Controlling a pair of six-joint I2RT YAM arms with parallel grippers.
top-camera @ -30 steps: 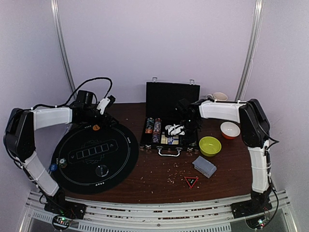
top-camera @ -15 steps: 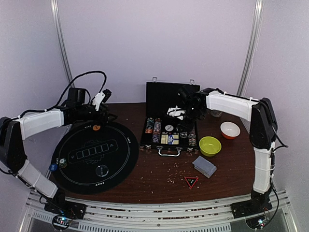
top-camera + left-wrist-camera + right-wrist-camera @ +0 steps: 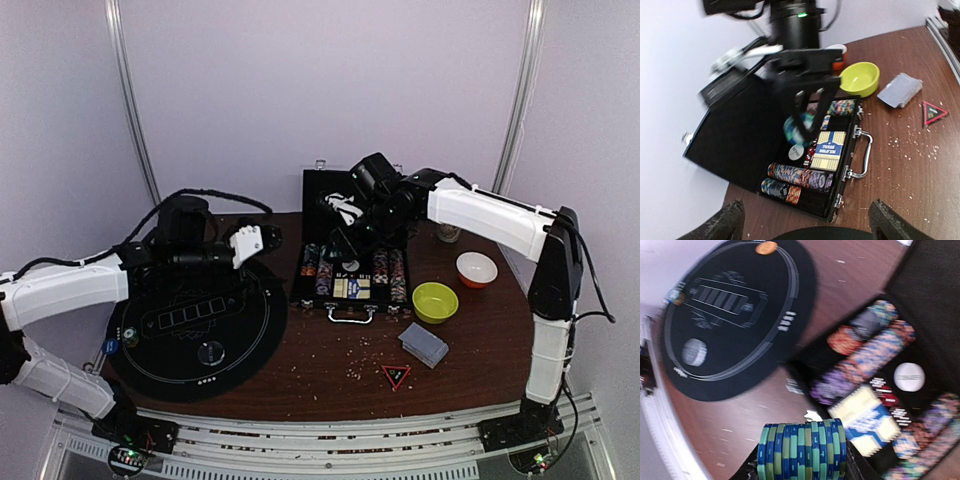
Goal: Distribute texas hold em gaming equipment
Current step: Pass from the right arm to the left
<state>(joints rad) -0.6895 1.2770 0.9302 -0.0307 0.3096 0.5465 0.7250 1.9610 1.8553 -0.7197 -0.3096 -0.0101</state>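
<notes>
My right gripper (image 3: 345,212) hangs above the open black chip case (image 3: 352,292), shut on a stack of blue-and-green poker chips (image 3: 802,446). In the left wrist view the same stack (image 3: 797,128) shows over the case. Rows of chips (image 3: 800,176), a white dealer button (image 3: 796,151) and a blue-and-cream card box (image 3: 829,149) lie in the case. My left gripper (image 3: 250,244) is open and holds nothing, over the far right edge of the round black mat (image 3: 195,325). A grey-blue deck (image 3: 423,343) lies right of the case.
On the mat lie a clear disc (image 3: 211,352), a blue disc (image 3: 110,347) and an orange disc (image 3: 766,247). A yellow-green bowl (image 3: 435,302), an orange-and-white bowl (image 3: 476,268) and a mug (image 3: 447,232) stand right of the case. A red triangle (image 3: 396,376) lies near the front.
The right gripper has lifted the chip stack out of the case and moved up and left. The left arm has swung right toward the case, its jaws wider.
</notes>
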